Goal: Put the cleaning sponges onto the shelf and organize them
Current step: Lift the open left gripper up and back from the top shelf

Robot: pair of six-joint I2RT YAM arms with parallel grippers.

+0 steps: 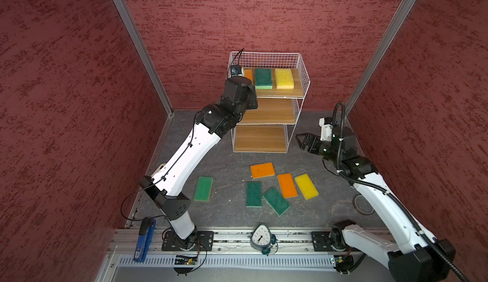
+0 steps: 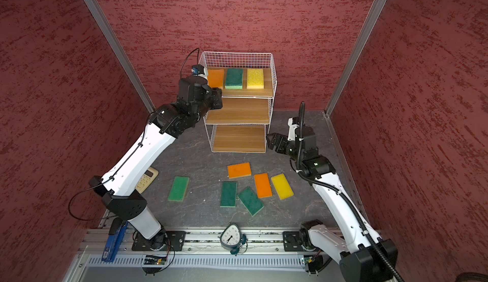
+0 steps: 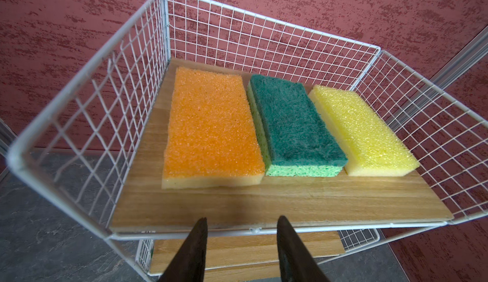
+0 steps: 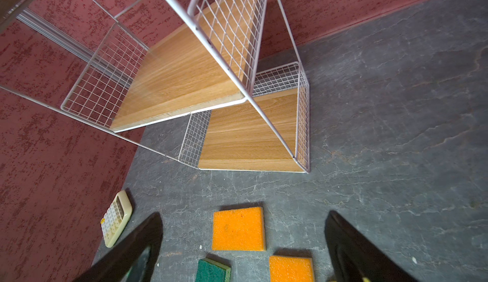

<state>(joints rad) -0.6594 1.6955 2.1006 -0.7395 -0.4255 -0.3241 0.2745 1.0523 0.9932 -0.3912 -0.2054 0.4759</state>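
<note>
- An orange sponge [image 3: 211, 130], a green sponge [image 3: 293, 124] and a yellow sponge [image 3: 361, 132] lie flat in a close row on the top board [image 3: 264, 201] of the shelf [image 3: 87, 103], just ahead of my left hand [image 3: 242, 218].
- That hand sits at the board's front edge, fingers partly apart, nothing between them.
- The two boards below it are bare.
- Six loose sponges [image 1: 262, 170] lie on the table [image 1: 224, 161], well below my left hand and also well below my right hand [image 4: 244, 213], which hangs wide open and empty beside the bottom tier.
- I judge one row finished, about a third done; fetching comes next.
- That calls for backing clear of the wire rim, dropping to the lone green sponge [image 1: 203, 188], and spreading my fingers wider than its short side.
</note>
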